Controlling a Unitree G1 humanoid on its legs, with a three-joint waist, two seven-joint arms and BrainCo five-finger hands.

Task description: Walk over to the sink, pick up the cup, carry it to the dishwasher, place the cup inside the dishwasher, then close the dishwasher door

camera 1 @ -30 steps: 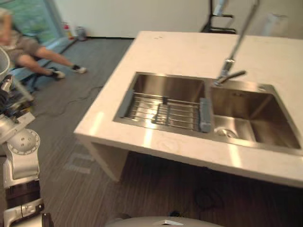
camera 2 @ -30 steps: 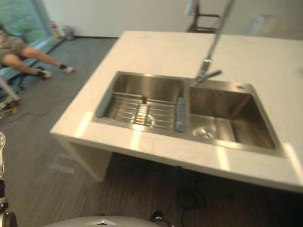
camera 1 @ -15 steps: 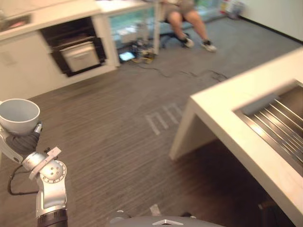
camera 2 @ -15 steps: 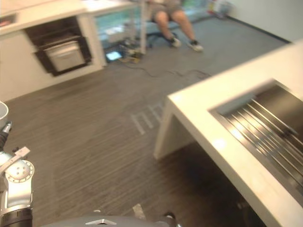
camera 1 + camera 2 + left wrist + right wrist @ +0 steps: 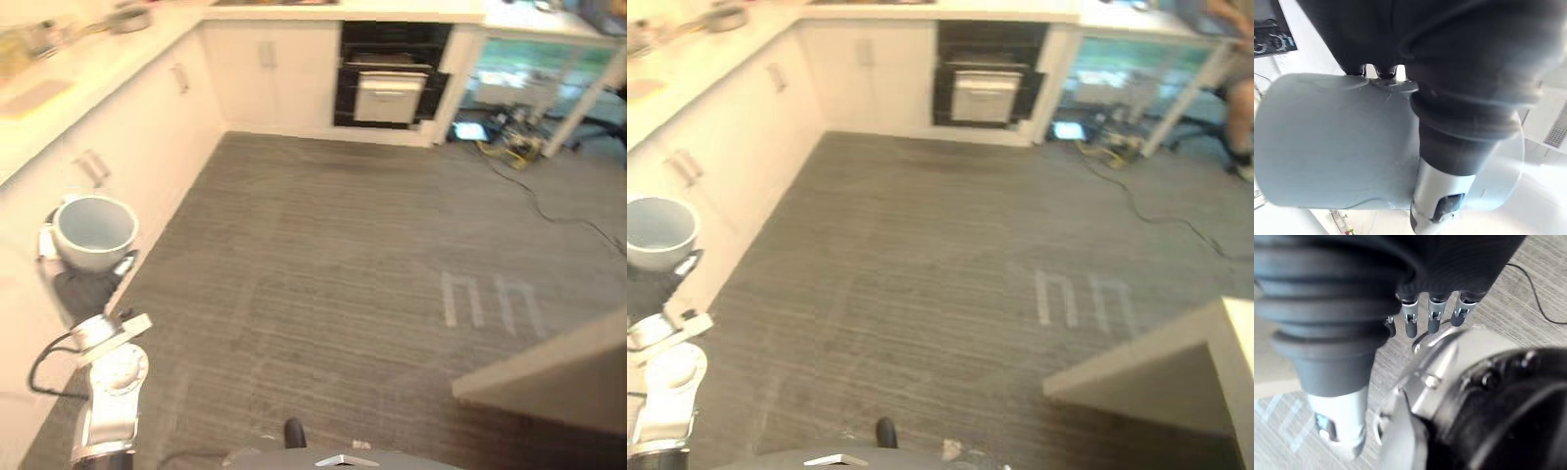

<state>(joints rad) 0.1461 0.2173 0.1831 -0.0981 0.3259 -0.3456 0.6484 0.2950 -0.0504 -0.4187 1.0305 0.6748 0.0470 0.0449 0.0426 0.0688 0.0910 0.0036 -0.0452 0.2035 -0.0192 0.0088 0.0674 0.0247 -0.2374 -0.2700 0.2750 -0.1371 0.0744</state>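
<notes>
Ahead, grey striped floor (image 5: 343, 255) meets white cabinets (image 5: 265, 73) around a black built-in appliance (image 5: 392, 78). The pale blue ceramic cup (image 5: 93, 230) sits upright, clasped in the left robot hand (image 5: 83, 292); the right robot hand (image 5: 1434, 318) hangs slack-fingered, empty.

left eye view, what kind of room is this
Most likely a kitchen, perhaps a test one: white cabinets under a long worktop, a built-in appliance in the far wall, and cabled gear on the floor. The left hand holds a cup.
</notes>
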